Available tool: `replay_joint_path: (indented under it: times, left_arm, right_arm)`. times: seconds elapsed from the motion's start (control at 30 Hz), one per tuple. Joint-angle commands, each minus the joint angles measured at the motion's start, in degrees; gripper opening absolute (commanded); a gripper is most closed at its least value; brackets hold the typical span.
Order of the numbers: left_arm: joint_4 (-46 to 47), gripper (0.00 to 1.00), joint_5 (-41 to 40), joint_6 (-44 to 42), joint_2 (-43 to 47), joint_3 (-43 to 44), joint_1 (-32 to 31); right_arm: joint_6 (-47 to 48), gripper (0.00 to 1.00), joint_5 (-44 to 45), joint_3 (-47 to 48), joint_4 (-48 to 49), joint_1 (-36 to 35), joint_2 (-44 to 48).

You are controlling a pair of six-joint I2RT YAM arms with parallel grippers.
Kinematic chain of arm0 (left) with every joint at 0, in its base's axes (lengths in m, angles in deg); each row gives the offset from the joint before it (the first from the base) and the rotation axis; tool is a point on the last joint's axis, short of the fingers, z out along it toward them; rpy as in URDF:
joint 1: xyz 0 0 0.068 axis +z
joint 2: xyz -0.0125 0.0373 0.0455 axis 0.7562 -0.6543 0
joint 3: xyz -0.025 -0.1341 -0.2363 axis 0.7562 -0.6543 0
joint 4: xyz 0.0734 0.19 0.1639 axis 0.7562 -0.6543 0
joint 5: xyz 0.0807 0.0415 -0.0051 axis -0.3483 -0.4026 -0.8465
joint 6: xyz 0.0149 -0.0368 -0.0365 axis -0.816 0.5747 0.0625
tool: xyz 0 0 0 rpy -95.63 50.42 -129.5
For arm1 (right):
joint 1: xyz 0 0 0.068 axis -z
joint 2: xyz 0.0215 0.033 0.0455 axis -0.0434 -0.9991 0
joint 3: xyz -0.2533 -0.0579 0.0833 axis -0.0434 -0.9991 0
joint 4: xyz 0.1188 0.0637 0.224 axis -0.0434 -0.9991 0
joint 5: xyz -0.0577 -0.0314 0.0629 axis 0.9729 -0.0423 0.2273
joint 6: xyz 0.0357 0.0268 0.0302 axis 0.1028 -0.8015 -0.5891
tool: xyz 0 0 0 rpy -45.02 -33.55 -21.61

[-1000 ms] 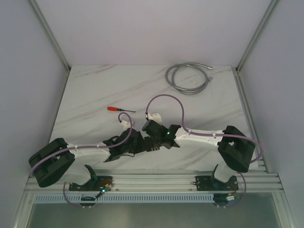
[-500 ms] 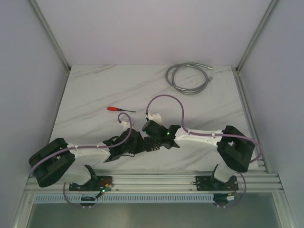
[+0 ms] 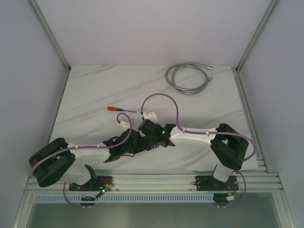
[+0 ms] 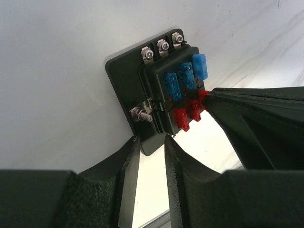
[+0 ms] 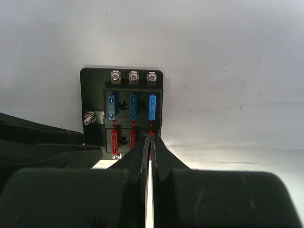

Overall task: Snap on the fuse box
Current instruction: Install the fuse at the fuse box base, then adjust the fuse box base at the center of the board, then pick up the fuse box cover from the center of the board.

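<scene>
- The right arm has swung left since a second ago, and its gripper, clenched with nothing between the jaws, now has its tips on the lower row of red fuses.
- I judge it is pressing there to seat them, so the snapping-on is under way.
- The fuse box lies face-up on the worktop, near the middle of its near edge.
- The left gripper straddles the base plate's corner, fingers apart. I cannot tell if it bites.
- I see no brand, and the right-hand blue fuse is marked "15".
</scene>
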Motion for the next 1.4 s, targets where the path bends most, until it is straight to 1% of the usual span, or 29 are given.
replay_joint_path:
  times: [0.0, 0.13, 0.27, 0.3, 0.37, 0.43, 0.53, 0.57, 0.63, 0.73, 0.83, 0.93, 0.97, 1.03, 1.13, 1.2, 1.23, 1.37]
  left_arm:
    - [1.75, 0.37, -2.57, -0.09, -1.33, -0.91, 0.49]
    - [1.45, 0.37, -2.4, -0.57, -0.73, -0.6, 1.04]
    - [-1.57, 0.41, -3.56, -2.18, 1.84, 0.99, 1.23]
    - [-2.75, 0.42, -4.03, -2.69, 2.59, 1.67, 1.23]
    - [-4.93, 0.45, -5.27, -3.59, 4.45, 2.54, 1.33]
    - [-6.81, 0.49, -6.3, -4.26, 6.34, 2.78, 1.57]
    - [-9.67, 0.55, -7.65, -5.83, 9.85, 2.99, 2.61]
    - [-11.35, 0.58, -8.36, -6.58, 10.75, 3.18, 3.23]
    - [-14.79, 0.65, -10.2, -8.28, 12.55, 4.02, 4.72]
    - [-18.9, 0.78, -13.15, -10.98, 14.87, 5.51, 8.35]
    - [-19.43, 0.85, -15.24, -13.11, 15.85, 5.83, 13.15]
    - [-20.16, 0.93, -16.9, -16.2, 13.6, 8.83, 16.41]
    - [-20.46, 0.96, -17.92, -17.1, 12.38, 10.13, 17.01]
    - [-20.94, 1.0, -18.82, -18.18, 8.73, 12.93, 18.28]
    - [-21.58, 1.0, -19.56, -18.53, 2.36, 17.21, 19.97]
    - [-22.39, 1.0, -20.37, -17.97, -2.59, 20.15, 20.6]
    - [-22.83, 1.0, -20.99, -17.55, -5.88, 21.63, 20.65]
    - [-26.25, 1.0, -23.88, -15.73, -13.98, 28.14, 20.65]
  right_arm:
    - [-1.01, 0.0, -10.25, -6.51, -5.51, -1.03, -10.03]
    - [-1.07, 0.0, -8.13, -5.59, -3.56, -1.01, -5.9]
    - [-0.54, 0.0, -3.82, -3.53, -2.55, -0.93, 0.21]
    - [0.0, 0.03, -2.85, -2.91, -2.24, -0.94, 1.5]
    - [1.07, 0.12, -1.44, -1.61, -1.64, -0.79, 3.78]
    - [2.22, 0.14, -0.59, -0.57, -0.77, -0.53, 5.75]
    - [3.85, 0.22, 0.24, -0.05, 0.89, 0.15, 8.45]
    - [4.41, 0.28, 0.33, -0.23, 1.67, 0.42, 9.05]
    - [5.63, 0.38, 0.26, -0.96, 4.03, 1.12, 11.43]
    - [8.65, 0.51, -0.95, -2.66, 7.99, 2.37, 12.78]
    - [10.88, 0.56, -1.47, -2.46, 10.36, 3.84, 12.18]
    - [11.75, 0.66, -0.37, -1.57, 10.66, 4.99, 11.01]
    - [11.8, 0.73, -0.14, -1.78, 11.09, 5.24, 10.93]
    - [11.82, 0.8, -0.29, -2.93, 12.31, 5.82, 11.28]
    - [11.61, 0.94, -0.35, -5.58, 14.23, 6.71, 12.55]
    - [11.53, 1.0, -0.25, -7.54, 15.08, 7.44, 13.6]
    - [11.56, 1.0, -0.32, -8.46, 15.53, 7.82, 14.21]
    - [11.86, 1.0, -1.42, -12.73, 17.99, 9.65, 16.91]
